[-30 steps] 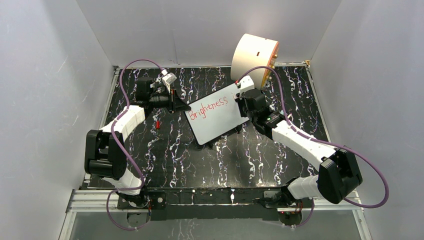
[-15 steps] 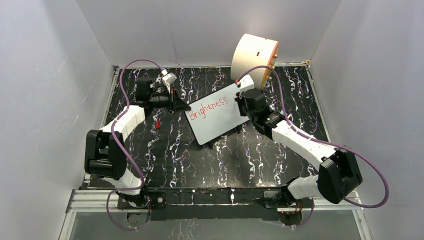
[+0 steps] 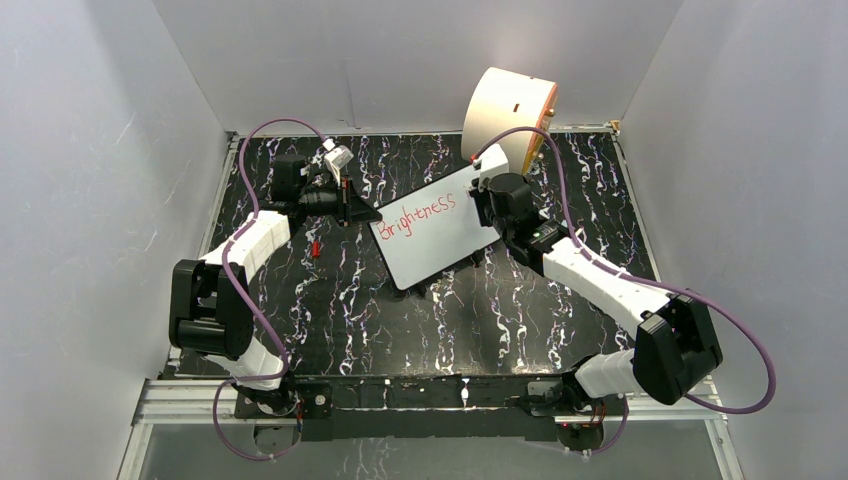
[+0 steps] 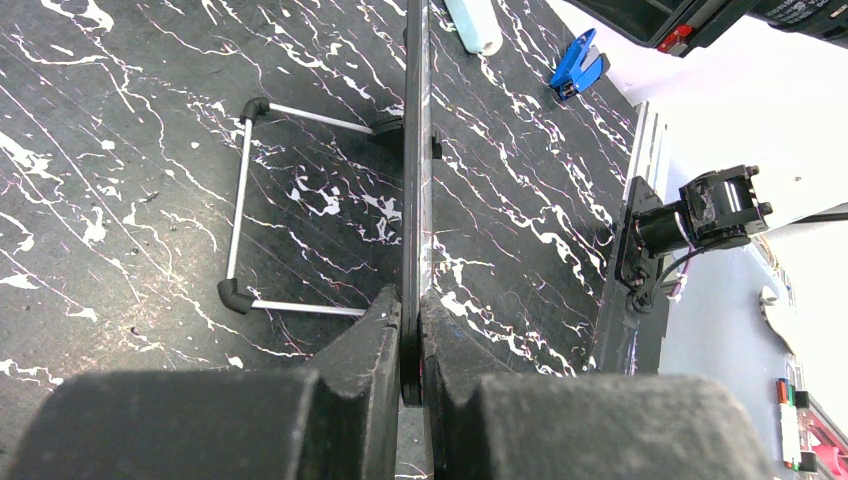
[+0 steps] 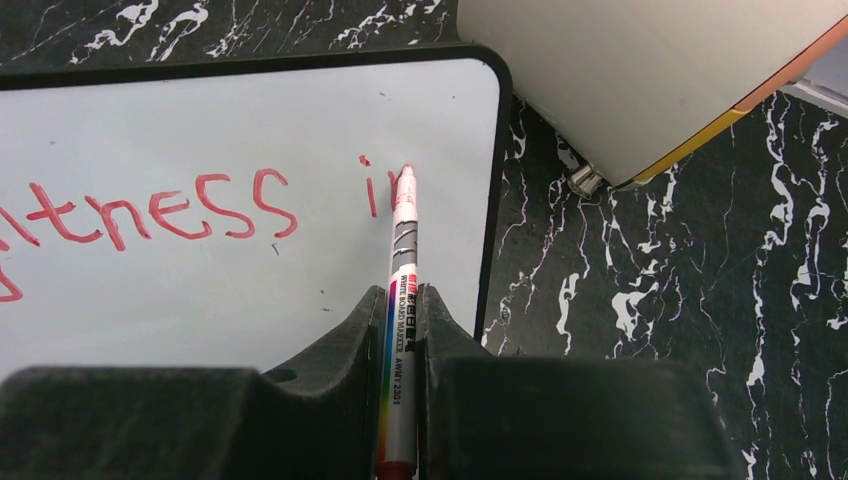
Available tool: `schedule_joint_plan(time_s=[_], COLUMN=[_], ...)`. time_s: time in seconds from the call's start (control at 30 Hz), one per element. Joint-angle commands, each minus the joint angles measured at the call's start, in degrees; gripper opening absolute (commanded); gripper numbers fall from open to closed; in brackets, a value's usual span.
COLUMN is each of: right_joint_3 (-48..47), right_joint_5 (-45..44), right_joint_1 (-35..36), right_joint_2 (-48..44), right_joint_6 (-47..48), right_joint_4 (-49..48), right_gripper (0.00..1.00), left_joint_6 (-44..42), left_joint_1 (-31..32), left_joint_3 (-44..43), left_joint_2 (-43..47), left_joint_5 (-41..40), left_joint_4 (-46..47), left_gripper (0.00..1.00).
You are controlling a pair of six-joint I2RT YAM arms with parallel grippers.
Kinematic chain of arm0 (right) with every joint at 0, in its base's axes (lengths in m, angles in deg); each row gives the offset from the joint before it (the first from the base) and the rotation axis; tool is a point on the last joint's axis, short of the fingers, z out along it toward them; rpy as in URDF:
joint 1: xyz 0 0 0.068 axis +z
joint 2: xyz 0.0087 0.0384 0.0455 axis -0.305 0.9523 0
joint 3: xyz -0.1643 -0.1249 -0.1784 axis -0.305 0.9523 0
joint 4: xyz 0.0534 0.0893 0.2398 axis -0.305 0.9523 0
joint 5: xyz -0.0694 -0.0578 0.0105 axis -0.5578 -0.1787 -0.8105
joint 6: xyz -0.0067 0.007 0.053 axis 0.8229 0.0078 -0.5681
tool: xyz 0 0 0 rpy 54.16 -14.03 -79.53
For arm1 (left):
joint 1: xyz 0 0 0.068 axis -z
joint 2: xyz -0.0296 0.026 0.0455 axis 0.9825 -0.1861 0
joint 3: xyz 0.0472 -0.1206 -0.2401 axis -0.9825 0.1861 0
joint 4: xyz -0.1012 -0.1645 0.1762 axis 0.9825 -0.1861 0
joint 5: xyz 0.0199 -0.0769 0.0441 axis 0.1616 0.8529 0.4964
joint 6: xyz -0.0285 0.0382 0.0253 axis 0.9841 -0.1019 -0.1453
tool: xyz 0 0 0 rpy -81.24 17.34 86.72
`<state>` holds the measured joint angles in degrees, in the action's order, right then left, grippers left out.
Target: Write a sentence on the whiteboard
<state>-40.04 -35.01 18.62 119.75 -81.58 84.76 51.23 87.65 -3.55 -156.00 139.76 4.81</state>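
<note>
Nearest in the right wrist view, the right end effector [image 5: 403, 305] is clamped on the barrel of a slim marker [image 5: 400, 260], jaws pressed in from both sides partway up its length. The red tip rests on the whiteboard [image 5: 200, 290] just right of the freshly made "i", close to the board's right rim. The barrel looks hard and smooth, so I judge it could twist or slide between the pads if pressed down hard; a hold low on the barrel, toward the tip, would steady it best. The left end effector [image 4: 412, 335] is closed tight on the board's opposite edge, seen edge-on as a thin dark line. The board sits mid-tabletop [image 3: 500, 310], tilted, with a wire stand [image 4: 240, 200] beside it on the marble-patterned surface. It appears thin, stiff and light, with a slick face, so it would likely rock or skid under pen pressure without that pinch on the rim. The rim is the sensible place to hold it, clear of the sentence [image 5: 150, 210], which so far reads "Brightness i" in red; wet ink would probably smear at any touch. Little space is left on this line before the rim. Farthest back, a big cream cylinder [image 3: 505, 115] stands just beyond the board's far corner.
</note>
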Motion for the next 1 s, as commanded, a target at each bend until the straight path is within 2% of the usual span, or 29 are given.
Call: schedule_joint_plan(time_s=[0.0, 0.97], right_joint_3=[-2.90, 0.72], right_joint_5=[-1.46, -0.81], right_joint_1=[-0.48, -0.88], right_joint_2=[0.63, -1.60], right_joint_6=[0.91, -2.38], right_joint_4=[-4.05, 1.10], right_gripper=[0.00, 0.00], left_joint_6=[-2.52, -2.45], left_joint_1=[1.63, 1.63], left_joint_3=[0.78, 0.66], left_joint_2=[-1.30, -1.30], left_joint_5=[-2.31, -2.71], left_joint_4=[-5.03, -5.12], left_gripper=[0.00, 0.00])
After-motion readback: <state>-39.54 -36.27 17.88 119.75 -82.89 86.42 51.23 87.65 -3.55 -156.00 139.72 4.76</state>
